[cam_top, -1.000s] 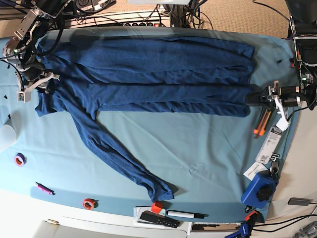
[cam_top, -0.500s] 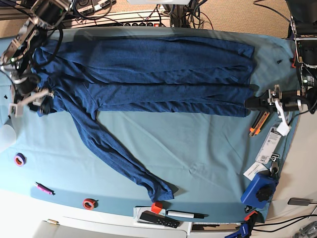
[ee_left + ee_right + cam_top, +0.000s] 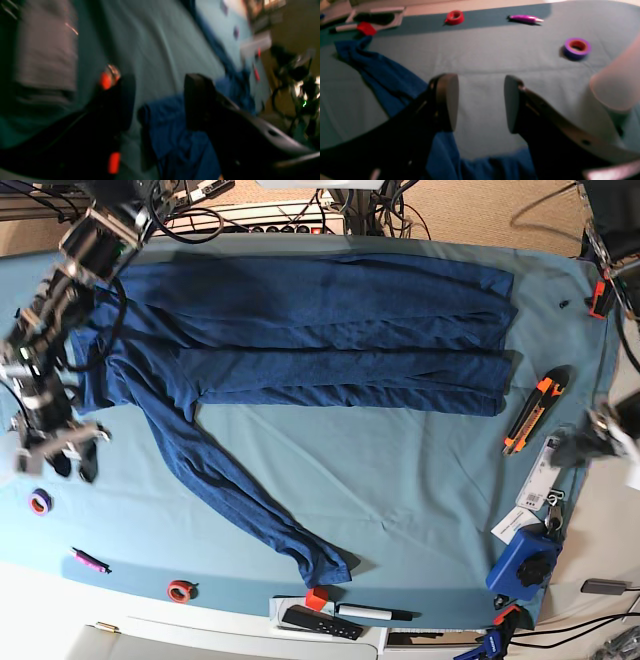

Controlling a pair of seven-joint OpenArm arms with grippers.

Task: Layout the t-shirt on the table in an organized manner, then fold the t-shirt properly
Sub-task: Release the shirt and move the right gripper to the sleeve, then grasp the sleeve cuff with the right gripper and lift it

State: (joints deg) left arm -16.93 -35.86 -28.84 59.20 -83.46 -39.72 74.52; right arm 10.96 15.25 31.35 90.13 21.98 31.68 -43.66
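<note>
The dark navy t-shirt lies lengthwise across the teal table, its body folded into long bands. One long sleeve runs diagonally toward the front edge. My right gripper hovers open over bare cloth just in front of the shirt's shoulder end. The right wrist view shows its gripper empty, with the sleeve to the left. My left gripper is blurred at the table's right edge, off the shirt. In the left wrist view the gripper stands open, with the shirt's hem below it.
An orange utility knife, paper tags and a blue tool lie at the right end. Purple tape, a pink marker, red tape, a remote and a pen lie along the front.
My right gripper has moved from the shirt's shoulder toward the front of the table. My left gripper has drawn back from the hem toward the right edge, uncovering the orange knife.
</note>
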